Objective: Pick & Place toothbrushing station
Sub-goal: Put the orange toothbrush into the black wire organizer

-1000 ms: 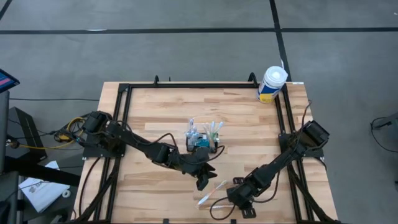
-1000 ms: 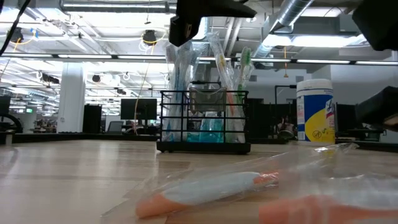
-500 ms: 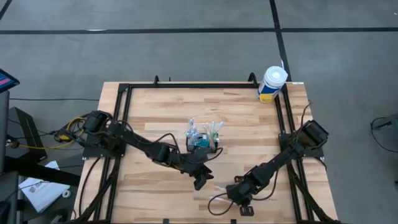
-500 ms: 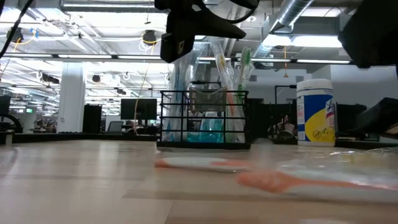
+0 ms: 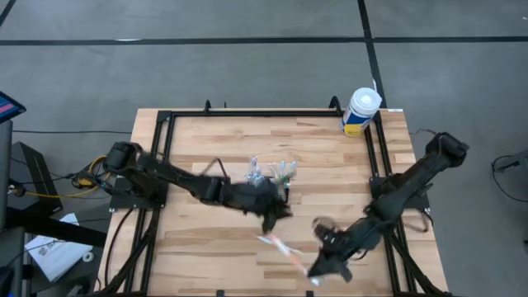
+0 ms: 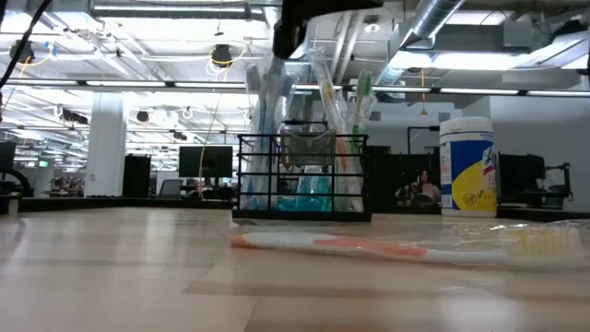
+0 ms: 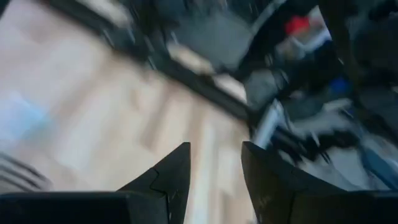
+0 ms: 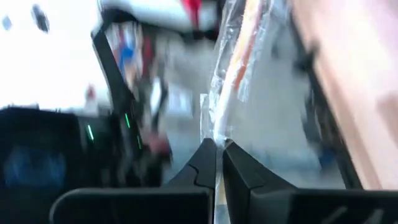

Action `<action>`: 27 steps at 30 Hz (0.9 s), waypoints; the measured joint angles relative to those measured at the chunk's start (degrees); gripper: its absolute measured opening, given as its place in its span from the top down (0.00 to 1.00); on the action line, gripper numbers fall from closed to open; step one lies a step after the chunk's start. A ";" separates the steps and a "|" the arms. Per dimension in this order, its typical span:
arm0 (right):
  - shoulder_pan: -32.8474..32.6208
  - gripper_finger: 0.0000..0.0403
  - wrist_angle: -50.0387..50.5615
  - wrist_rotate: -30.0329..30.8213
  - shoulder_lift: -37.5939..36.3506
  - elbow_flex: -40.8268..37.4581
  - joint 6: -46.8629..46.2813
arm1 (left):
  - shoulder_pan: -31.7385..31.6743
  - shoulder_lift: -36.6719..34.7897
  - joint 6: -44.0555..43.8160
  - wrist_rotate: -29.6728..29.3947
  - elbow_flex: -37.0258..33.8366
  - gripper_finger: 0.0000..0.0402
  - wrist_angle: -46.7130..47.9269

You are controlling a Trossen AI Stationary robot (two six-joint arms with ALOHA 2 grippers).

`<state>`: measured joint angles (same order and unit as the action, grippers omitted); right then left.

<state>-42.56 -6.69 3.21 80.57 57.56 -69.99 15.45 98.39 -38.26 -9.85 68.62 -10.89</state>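
Note:
The toothbrushing station, a black wire caddy, stands mid-table on its base with several wrapped brushes upright in it. My left gripper hovers open just on its near side with nothing between the fingers; the low view shows it at the top. An orange-and-white toothbrush in a clear wrapper stretches toward the near right, where my right gripper is shut on it. My right gripper pinches the wrapped toothbrush between its two shut fingers, at the toothbrush's near-right end. The wrapped brush runs crosswise to the fingers. It is high over the tabletop, out of the low view; the brush seen there is another one, lying on the wood.
A white tub with a yellow-blue label stands at the far right corner. A black frame rail runs around the wooden tabletop. Bare wood lies at the table's left and near left.
My right gripper has risen and tipped from pointing down toward level, taking the wrapped toothbrush along. The brush has swung round and now lies slantwise toward the near right. My left gripper has moved toward the far edge, closer to the caddy.

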 joint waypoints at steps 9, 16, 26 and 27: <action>-0.90 0.99 -1.54 28.94 -8.11 0.00 1.93 | -10.87 -13.12 10.14 -1.50 0.06 0.66 0.29; -0.27 0.99 -10.60 35.45 -8.18 0.00 14.47 | -16.41 -22.07 12.79 -0.89 0.09 0.66 3.13; 4.58 1.00 -21.58 35.84 -8.21 0.02 19.60 | -14.59 -23.69 16.08 3.46 0.06 0.66 5.47; 5.22 1.00 -23.06 35.83 -8.21 0.02 19.62 | -13.88 -23.43 17.18 3.39 0.05 0.66 5.84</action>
<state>-37.34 -29.76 39.04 72.36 57.58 -50.37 1.57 74.97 -21.08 -6.45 68.67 -5.05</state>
